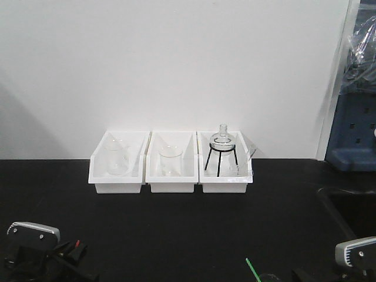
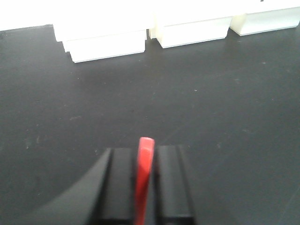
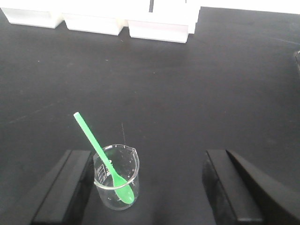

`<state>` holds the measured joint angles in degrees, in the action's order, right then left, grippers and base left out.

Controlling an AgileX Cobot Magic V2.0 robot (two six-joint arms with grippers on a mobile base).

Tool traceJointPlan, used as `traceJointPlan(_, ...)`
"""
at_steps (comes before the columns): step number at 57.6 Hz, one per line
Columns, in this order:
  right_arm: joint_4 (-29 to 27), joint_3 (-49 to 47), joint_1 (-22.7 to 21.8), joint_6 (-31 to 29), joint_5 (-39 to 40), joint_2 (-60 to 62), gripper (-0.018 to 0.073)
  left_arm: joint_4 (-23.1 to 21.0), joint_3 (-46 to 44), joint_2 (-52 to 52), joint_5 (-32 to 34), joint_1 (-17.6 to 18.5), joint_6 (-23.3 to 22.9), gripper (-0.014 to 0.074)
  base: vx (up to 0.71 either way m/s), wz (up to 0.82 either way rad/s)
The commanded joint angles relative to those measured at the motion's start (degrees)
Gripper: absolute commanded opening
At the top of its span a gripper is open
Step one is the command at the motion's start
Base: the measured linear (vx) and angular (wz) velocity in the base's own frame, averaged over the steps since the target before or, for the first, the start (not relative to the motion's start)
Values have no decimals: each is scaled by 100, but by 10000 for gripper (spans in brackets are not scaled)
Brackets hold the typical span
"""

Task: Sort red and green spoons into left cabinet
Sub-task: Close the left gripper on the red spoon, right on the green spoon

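My left gripper (image 2: 145, 183) is shut on a red spoon (image 2: 144, 173), held on edge between the two black fingers above the black table. It sits at the bottom left of the front view (image 1: 56, 255). My right gripper (image 3: 147, 187) is open, with a small glass beaker (image 3: 116, 177) ahead of its fingers, to the left. A green spoon (image 3: 101, 154) stands in the beaker, bowl down, handle leaning up and left. Its handle tip shows in the front view (image 1: 252, 269). The left white bin (image 1: 117, 167) holds a glass beaker.
Three white bins stand in a row against the back wall: the left (image 2: 105, 40), the middle (image 1: 171, 167) with a beaker, the right (image 1: 226, 167) with a flask on a black tripod. A blue object (image 1: 352, 135) stands at the far right.
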<state>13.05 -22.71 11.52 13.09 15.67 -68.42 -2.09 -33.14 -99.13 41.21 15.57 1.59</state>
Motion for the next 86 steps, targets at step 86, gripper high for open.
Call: traceJointPlan(86,3629,-1664,-1,2547,1657,-2485,540,-11,-142,202,462,43,-53,111,0,0)
